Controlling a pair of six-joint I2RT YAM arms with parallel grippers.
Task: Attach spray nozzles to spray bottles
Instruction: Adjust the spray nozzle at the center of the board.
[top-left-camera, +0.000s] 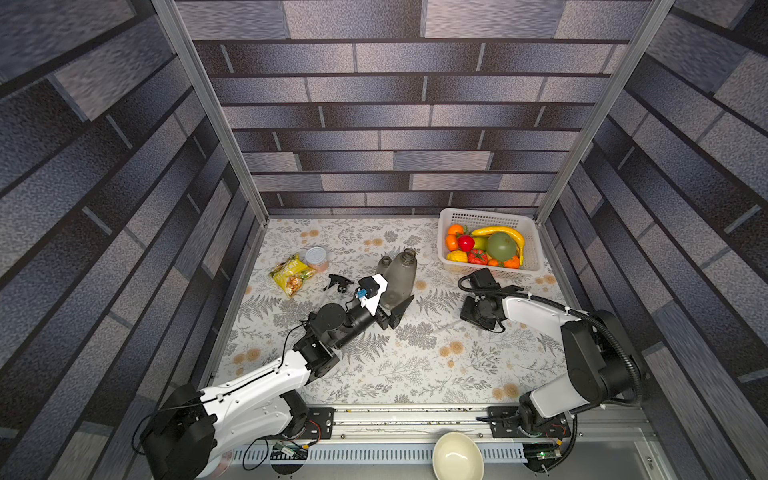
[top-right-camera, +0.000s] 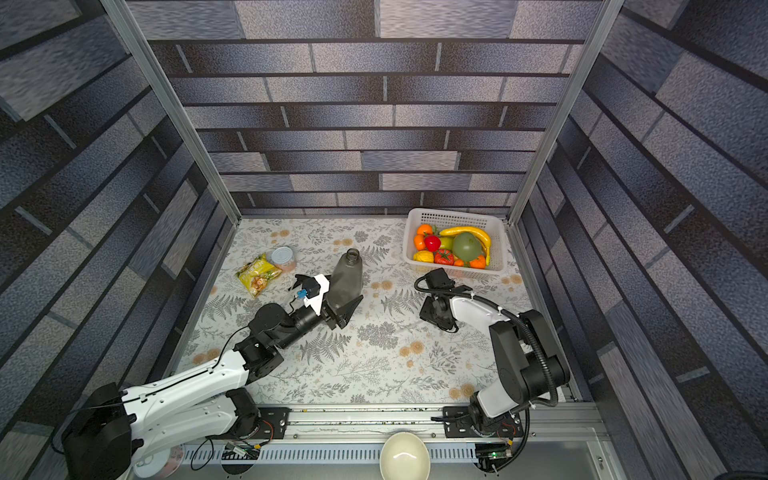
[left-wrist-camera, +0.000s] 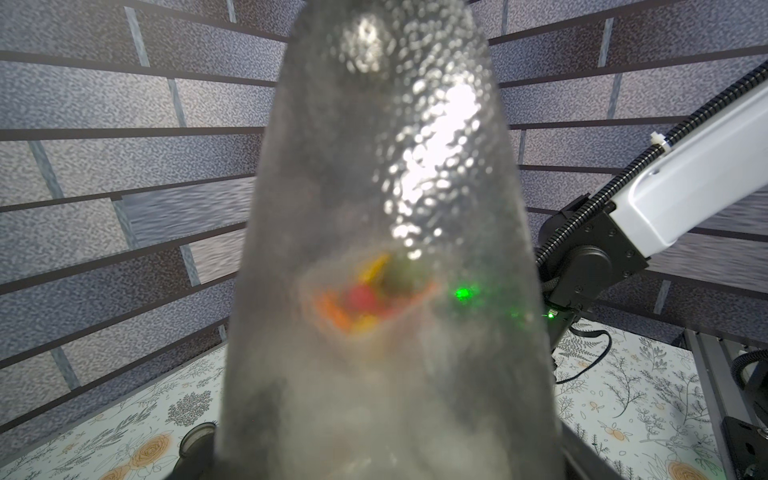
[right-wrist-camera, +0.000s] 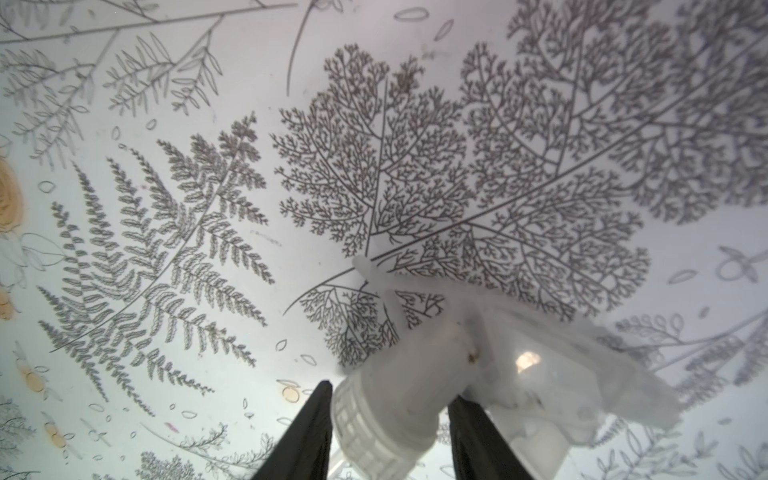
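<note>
While the right gripper (right-wrist-camera: 390, 392) takes hold: its black fingers (right-wrist-camera: 316, 428) stand against either side of the white nozzle (right-wrist-camera: 415, 374) at the ribbed collar, close over the flowered table (right-wrist-camera: 166, 124).
Left gripper (top-left-camera: 392, 305): clamped on the base of a grey bottle (top-left-camera: 401, 272), neck open, mid-table.
Doing it well: lift level, feed the dip tube into the neck, then turn the collar.
Right wrist view only: the white nozzle, hidden under the arm from above.
In a top view only: a second bottle (top-left-camera: 384, 264) and a black nozzle (top-left-camera: 338, 283).
</note>
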